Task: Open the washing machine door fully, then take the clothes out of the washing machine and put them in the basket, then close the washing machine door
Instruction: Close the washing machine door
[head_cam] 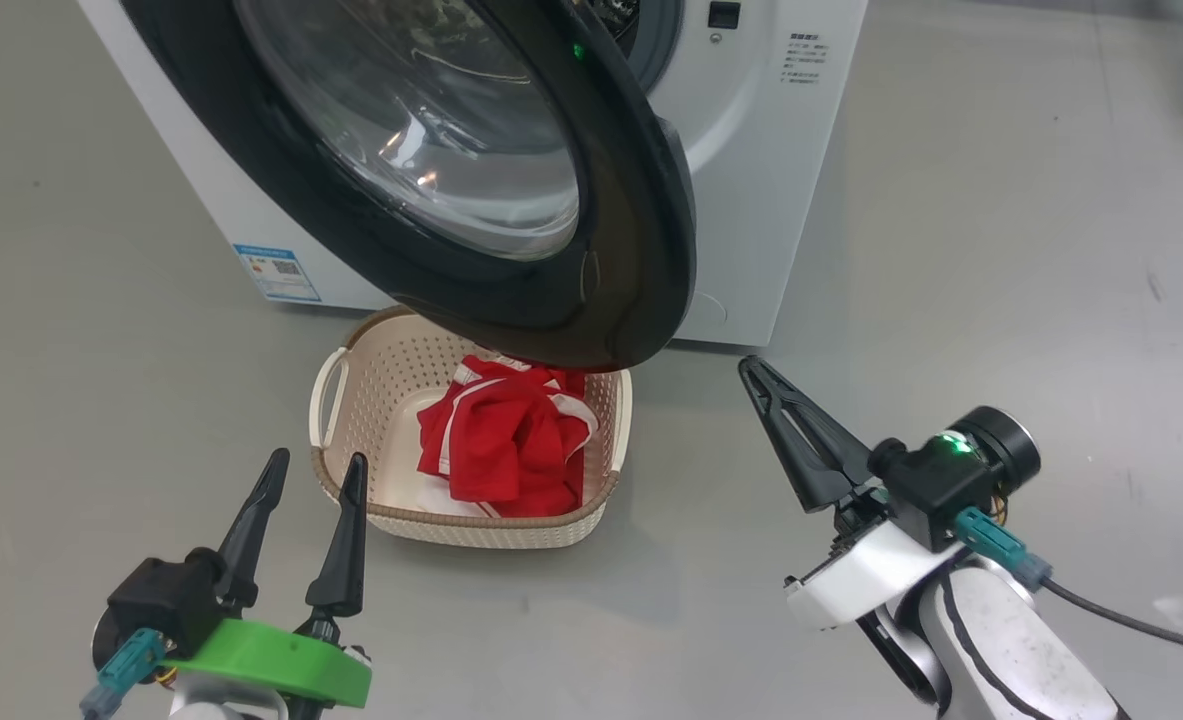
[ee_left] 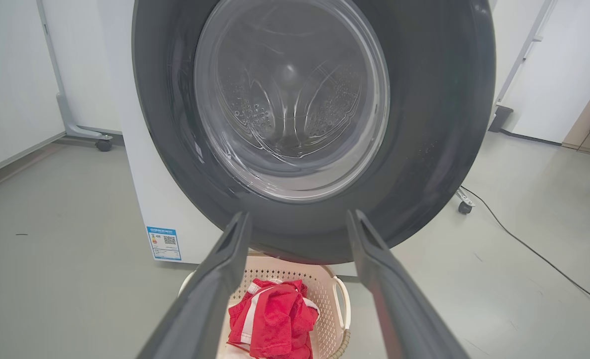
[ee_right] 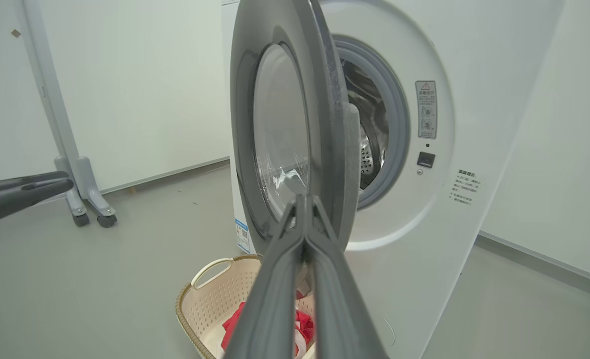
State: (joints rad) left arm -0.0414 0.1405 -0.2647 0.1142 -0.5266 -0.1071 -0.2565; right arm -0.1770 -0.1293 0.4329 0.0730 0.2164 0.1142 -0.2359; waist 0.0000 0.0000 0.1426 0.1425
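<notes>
The door [head_cam: 641, 250] stands swung partway out from the washer [head_cam: 771, 150], its lower rim hanging above the back of the basket [head_cam: 381, 400]. Its free edge points toward my right side, with the drum mouth showing beyond it in the right wrist view. I judge it stiff and fairly heavy, moving only on its hinge. The black rim looks glossy and slick, so pinching it would be a poor bet. The glass bowl is no place to press. I would push flat against the rim near the free edge, far from the hinge, and ease it home until the latch catches.

The clothes [head_cam: 506, 445] lie in a soft red heap in the basket, just in front of the washer. From that I take shutting the door to be what is left.

My left claw [head_cam: 317, 458] hangs released and empty, near the basket's front. My right claw [head_cam: 756, 375] is clenched on nothing, its tip near the door's lower edge but not touching it.
</notes>
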